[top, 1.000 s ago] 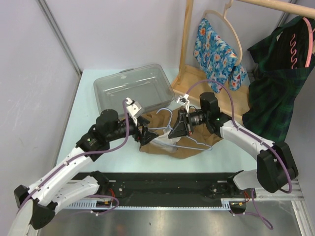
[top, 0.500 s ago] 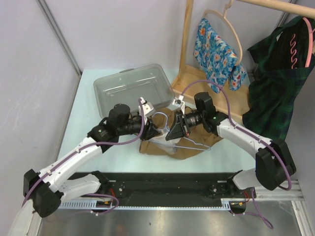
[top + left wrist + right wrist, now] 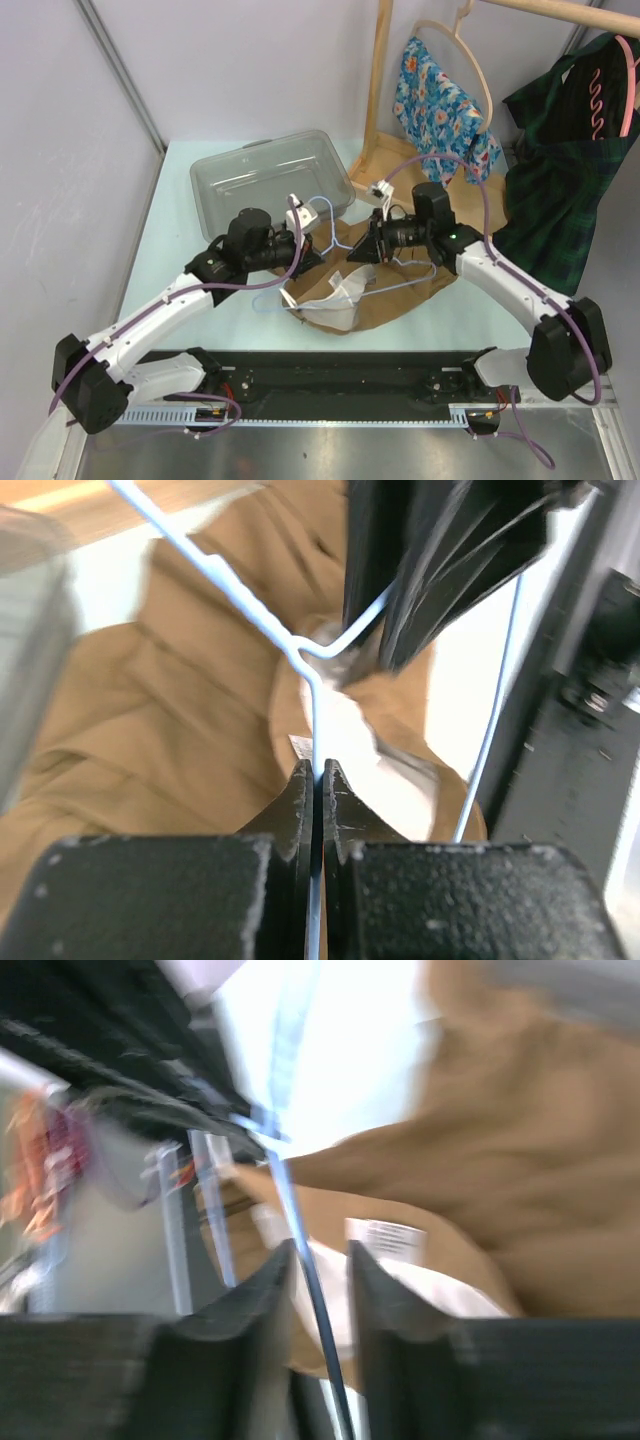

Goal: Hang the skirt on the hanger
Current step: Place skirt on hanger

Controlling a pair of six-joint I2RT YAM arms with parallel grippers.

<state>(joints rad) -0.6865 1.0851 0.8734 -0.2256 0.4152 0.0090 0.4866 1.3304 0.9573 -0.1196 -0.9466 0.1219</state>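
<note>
Gripping the hanger [image 3: 313, 715] above the skirt [image 3: 180, 730].
Left wrist view: left pincer [image 3: 318, 770] pinches its wire; right wrist view: right pincer [image 3: 320, 1253] spread around it.

1. The top camera sits high behind the near edge of the tabletop [image 3: 165, 215]; we look down and forward over all of it, from a distance, to its far edge.
2. The left wrist camera rides just behind the left gripper [image 3: 317, 770]; we look along it, very close, at the hanger [image 3: 313, 720] and skirt [image 3: 150, 710].
3. The right wrist camera rides behind the right gripper [image 3: 320, 1255]; we look equally close, and blurred, at the same two.
4. All three views share the hanger and skirt at the tabletop's middle.
</note>
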